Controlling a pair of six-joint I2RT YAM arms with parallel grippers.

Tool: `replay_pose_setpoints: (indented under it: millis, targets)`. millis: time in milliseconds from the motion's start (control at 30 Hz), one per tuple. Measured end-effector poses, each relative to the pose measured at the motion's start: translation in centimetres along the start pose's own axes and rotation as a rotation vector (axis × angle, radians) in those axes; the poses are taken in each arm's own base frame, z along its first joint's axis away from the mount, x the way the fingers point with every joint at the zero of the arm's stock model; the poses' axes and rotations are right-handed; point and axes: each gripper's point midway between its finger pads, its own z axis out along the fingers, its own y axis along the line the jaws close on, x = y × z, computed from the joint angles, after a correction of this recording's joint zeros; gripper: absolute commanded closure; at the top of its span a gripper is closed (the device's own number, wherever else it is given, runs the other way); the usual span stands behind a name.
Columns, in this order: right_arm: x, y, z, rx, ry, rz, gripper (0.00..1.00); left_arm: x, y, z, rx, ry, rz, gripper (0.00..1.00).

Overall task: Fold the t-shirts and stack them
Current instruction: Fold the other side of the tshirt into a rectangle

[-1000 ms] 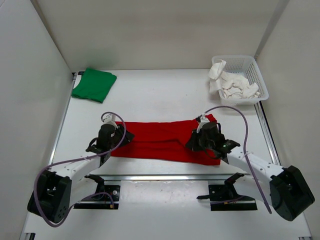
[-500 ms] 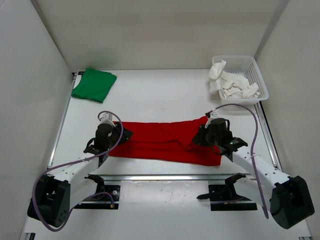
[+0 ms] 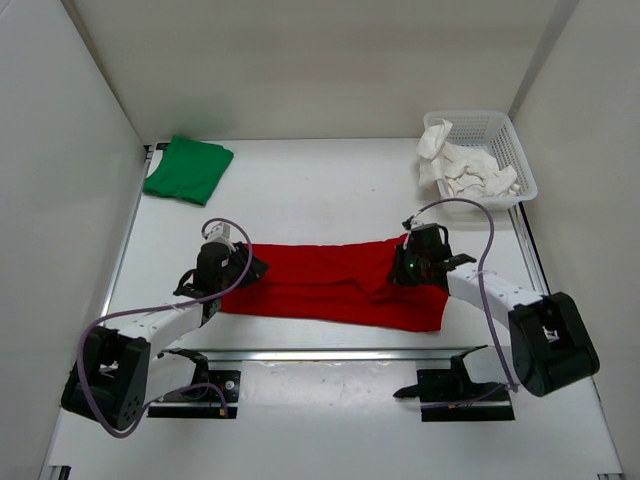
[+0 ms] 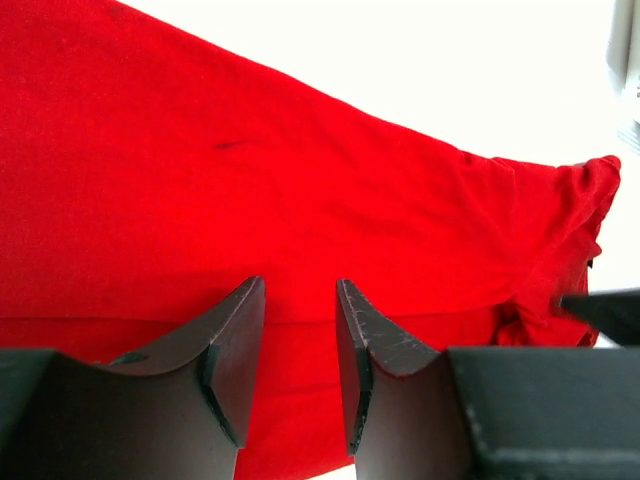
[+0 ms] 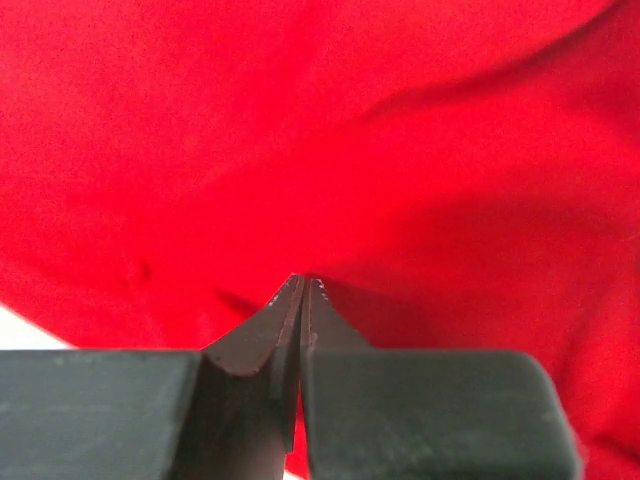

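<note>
At right pincer: moves over red t-shirt's right end, tips pressed together. At left pincer: hovers half-spread over its left end. Beyond red t-shirt: green t-shirt far-left, white t-shirt in basket far-right.

The red t-shirt is filling the right wrist view, blurring and running off the frame beyond the right gripper, whose meeting fingertips are hiding whether any cloth is caught. From above, the left gripper is covering the shirt's end beneath it. Far beyond the right gripper, the white t-shirt is lying too crumpled to make out.
</note>
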Motion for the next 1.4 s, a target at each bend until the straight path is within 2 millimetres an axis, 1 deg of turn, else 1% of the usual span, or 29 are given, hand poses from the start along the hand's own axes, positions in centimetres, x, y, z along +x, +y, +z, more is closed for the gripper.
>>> replay_pose_setpoints:
  millis: [133,167,200,267,367,400,467,567,633,667,800,900,1000,1100,1167,1267,1333,1400]
  targets:
    - [3.1,2.0,-1.6,-0.068,0.035,-0.061,1.0,-0.1,0.0,0.1,0.004,0.0,0.007,0.54]
    - [4.0,2.3,-2.1,-0.083,0.047,-0.072,1.0,-0.2,0.0,0.1,0.007,-0.001,0.008,0.55]
    - [5.1,2.5,-2.6,-0.093,0.067,-0.08,1.0,-0.3,-0.1,0.1,0.011,-0.001,0.009,0.54]
    - [6.5,2.8,-3.6,-0.101,0.103,-0.097,1.0,-0.7,-0.2,0.0,0.016,-0.005,0.006,0.54]
    - [7.0,3.0,-4.6,-0.103,0.106,-0.107,0.99,-1.3,-0.2,-0.3,0.024,-0.02,-0.005,0.55]
    - [6.6,2.9,-4.8,-0.099,0.093,-0.098,0.99,-1.5,-0.4,-0.4,0.029,-0.028,-0.004,0.54]
    - [5.2,2.2,-4.9,-0.084,0.049,-0.058,1.0,-1.8,-1.1,-0.6,0.05,-0.037,0.005,0.53]
    - [2.4,0.1,-4.6,-0.036,-0.036,0.041,0.98,-2.2,-2.5,-0.7,0.081,-0.043,0.022,0.53]
    - [0.3,-1.7,-4.2,-0.003,-0.103,0.112,0.95,-2.3,-2.7,-0.5,0.089,-0.045,0.02,0.53]
    - [-0.7,-2.6,-4.0,0.005,-0.13,0.143,0.92,-2.4,-2.5,-0.1,0.084,-0.044,0.01,0.55]
    - [-5.0,-5.8,-2.8,0.002,-0.252,0.261,0.73,-2.2,-0.4,1.8,0.025,0.0,-0.061,0.54]
    - [-7.3,-7.1,-2.2,-0.01,-0.293,0.306,0.69,-2.7,0.8,2.8,-0.002,0.01,-0.118,0.54]
    - [-9.8,-8.1,-1.7,-0.023,-0.334,0.327,0.67,-3.9,1.5,3.4,-0.014,-0.009,-0.162,0.54]
    - [-11.5,-8.5,-1.1,-0.038,-0.345,0.333,0.67,-5.5,2.1,4.3,-0.019,-0.034,-0.199,0.54]
    - [-12.2,-8.7,-0.5,-0.042,-0.338,0.331,0.67,-6.0,2.6,5.0,-0.023,-0.037,-0.226,0.54]
    - [-12.9,-8.9,0.4,-0.049,-0.327,0.334,0.71,-6.0,3.8,5.8,-0.042,-0.024,-0.271,0.55]
    - [-12.8,-9.1,0.9,-0.052,-0.317,0.339,0.75,-5.7,4.7,6.2,-0.063,-0.013,-0.298,0.55]
    - [-12.4,-9.2,1.2,-0.051,-0.303,0.348,0.75,-5.5,5.2,6.5,-0.07,-0.006,-0.319,0.55]
